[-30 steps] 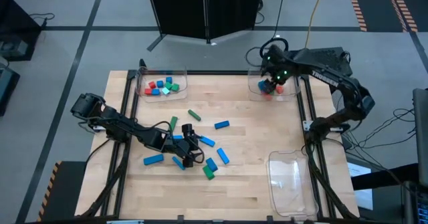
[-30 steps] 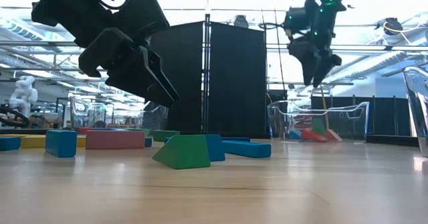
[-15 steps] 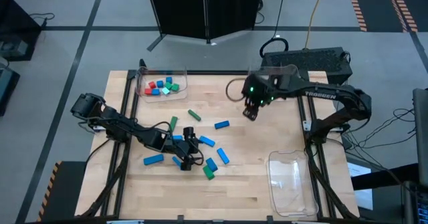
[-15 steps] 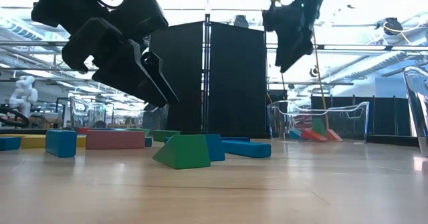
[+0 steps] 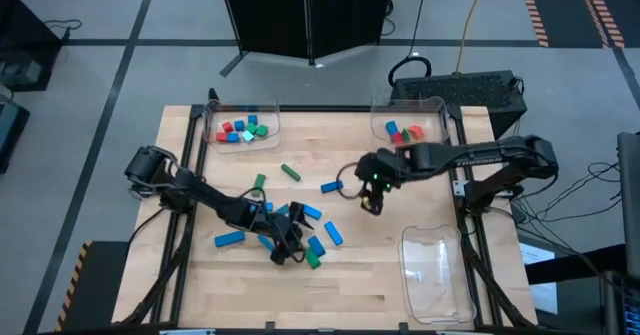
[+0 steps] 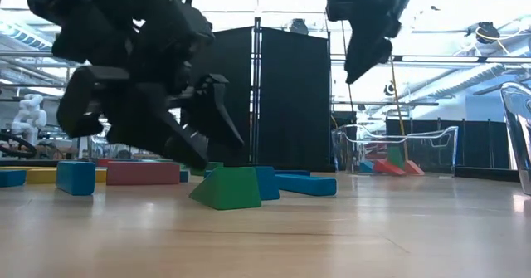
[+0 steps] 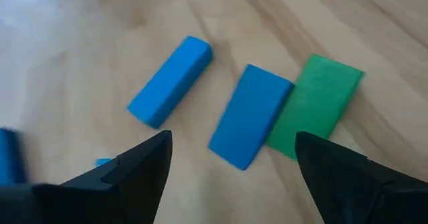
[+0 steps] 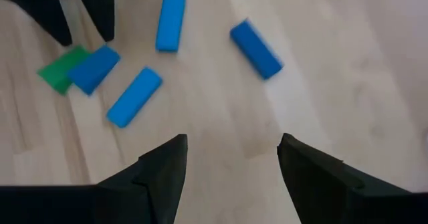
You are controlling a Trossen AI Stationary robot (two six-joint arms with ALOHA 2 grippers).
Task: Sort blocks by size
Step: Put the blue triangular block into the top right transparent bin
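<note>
Left gripper (image 5: 288,251) hangs wide-jawed and empty over scattered blue and green wooden blocks (image 5: 316,247) at lower centre of the tabletop (image 5: 370,275); right gripper (image 5: 371,204), also empty and open, hovers nearby. Best straddle one bar squarely.

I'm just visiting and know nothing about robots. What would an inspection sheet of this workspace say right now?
Surface: wooden table, bare toward the front.
Job's things: loose blocks, blue and green, scattered mid-table; more lie in the back-left tray and back-right tray.
Clutter: an empty clear tray at the front right.
Grippers: left pincer open, low over the scattered blocks; right pincer open, empty, above mid-table.
Cables: a yellow cable crosses the floor behind the table.
Surroundings: a black panel stands behind the table.
</note>
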